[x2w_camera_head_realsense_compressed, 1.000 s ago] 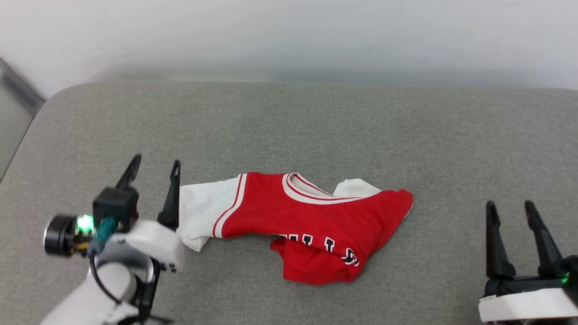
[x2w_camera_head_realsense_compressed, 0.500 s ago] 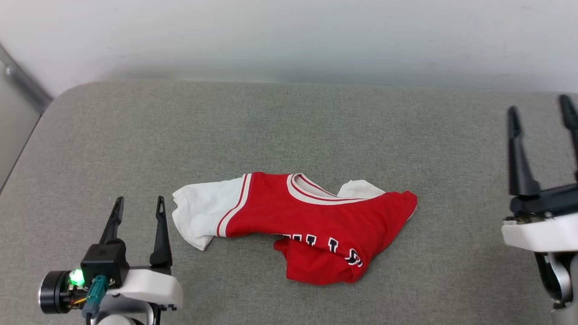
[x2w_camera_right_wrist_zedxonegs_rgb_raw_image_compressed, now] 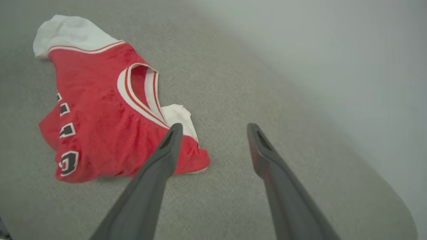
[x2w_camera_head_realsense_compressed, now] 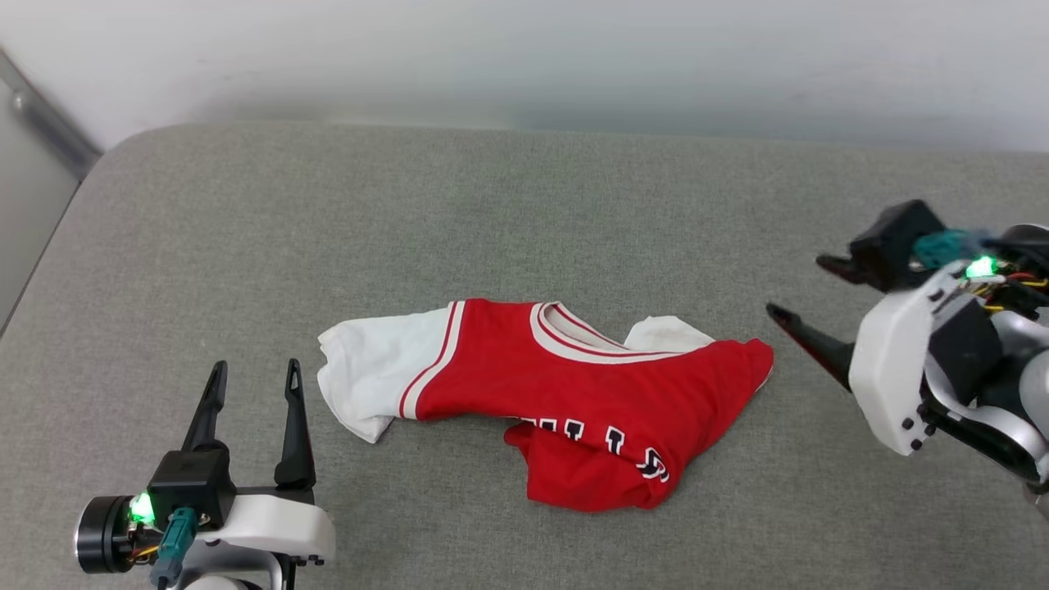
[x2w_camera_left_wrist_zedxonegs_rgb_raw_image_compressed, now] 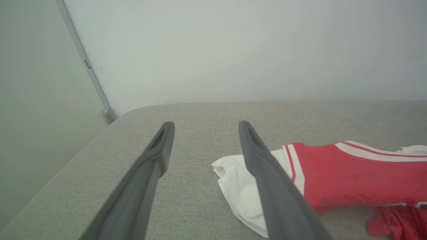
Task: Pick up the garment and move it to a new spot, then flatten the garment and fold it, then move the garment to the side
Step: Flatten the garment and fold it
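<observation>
The garment (x2w_camera_head_realsense_compressed: 574,393) lies crumpled on the grey padded surface (x2w_camera_head_realsense_compressed: 524,213). It is red, with a white sleeve (x2w_camera_head_realsense_compressed: 369,381) at its left end, a striped collar on top and black letters along a fold at the front. My left gripper (x2w_camera_head_realsense_compressed: 255,369) stands open just left of the sleeve, apart from it and empty. Its fingers (x2w_camera_left_wrist_zedxonegs_rgb_raw_image_compressed: 205,124) frame bare surface, with the garment (x2w_camera_left_wrist_zedxonegs_rgb_raw_image_compressed: 350,173) to their right. My right gripper (x2w_camera_head_realsense_compressed: 795,285) is open and points left, close to the garment's right end. Its wrist view shows the garment (x2w_camera_right_wrist_zedxonegs_rgb_raw_image_compressed: 100,126) beside the left of the open fingers (x2w_camera_right_wrist_zedxonegs_rgb_raw_image_compressed: 214,126).
A white wall (x2w_camera_head_realsense_compressed: 524,57) runs behind the surface. The surface's rounded left corner (x2w_camera_head_realsense_compressed: 106,156) meets a grey metal strip (x2w_camera_head_realsense_compressed: 41,123) on the wall. Bare padding lies behind the garment and to both sides.
My left gripper drew back from the sleeve toward the near edge. My right arm rose and turned, so its fingers now point left at the garment's right end. The camera shifted slightly.
</observation>
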